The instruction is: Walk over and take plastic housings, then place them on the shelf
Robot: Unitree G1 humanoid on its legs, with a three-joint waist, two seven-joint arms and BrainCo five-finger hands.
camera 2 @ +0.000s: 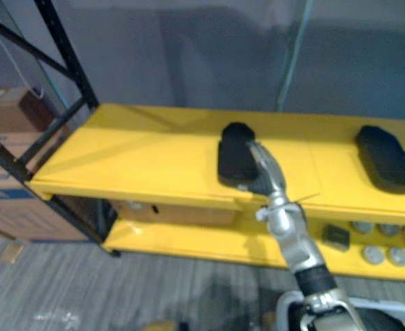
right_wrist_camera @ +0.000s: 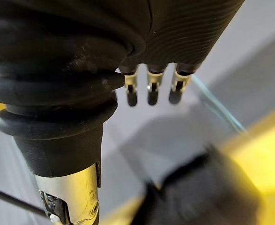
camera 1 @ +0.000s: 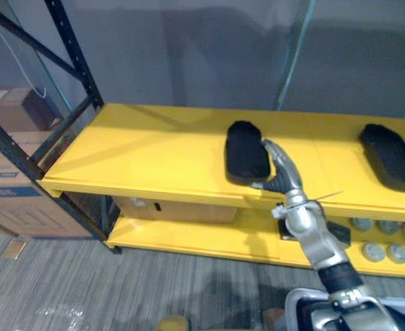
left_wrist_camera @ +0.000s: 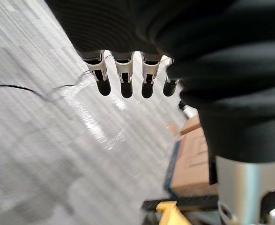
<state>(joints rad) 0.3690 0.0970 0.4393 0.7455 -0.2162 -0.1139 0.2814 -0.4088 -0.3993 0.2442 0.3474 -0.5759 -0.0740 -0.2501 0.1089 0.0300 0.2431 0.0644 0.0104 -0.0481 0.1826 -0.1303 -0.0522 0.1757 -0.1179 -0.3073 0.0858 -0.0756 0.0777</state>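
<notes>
Two black plastic housings lie on the yellow top shelf [camera 1: 147,155]: one in the middle [camera 1: 245,152] and one at the far right [camera 1: 392,155]. My right hand [camera 1: 279,169] reaches up from the lower right and rests against the right edge of the middle housing [camera 2: 235,157]. Its fingers [right_wrist_camera: 150,91] are straight and hold nothing, with the housing [right_wrist_camera: 207,192] just past them. My left hand [left_wrist_camera: 128,56] hangs over the grey floor beside the shelf, its fingers [left_wrist_camera: 124,79] relaxed and empty.
Black steel uprights [camera 1: 71,48] frame the shelf's left end. Cardboard boxes [camera 1: 9,172] are stacked to its left. The lower yellow shelf holds a flat carton [camera 1: 174,209], a small dark part [camera 1: 337,233] and several round metal pieces [camera 1: 385,252].
</notes>
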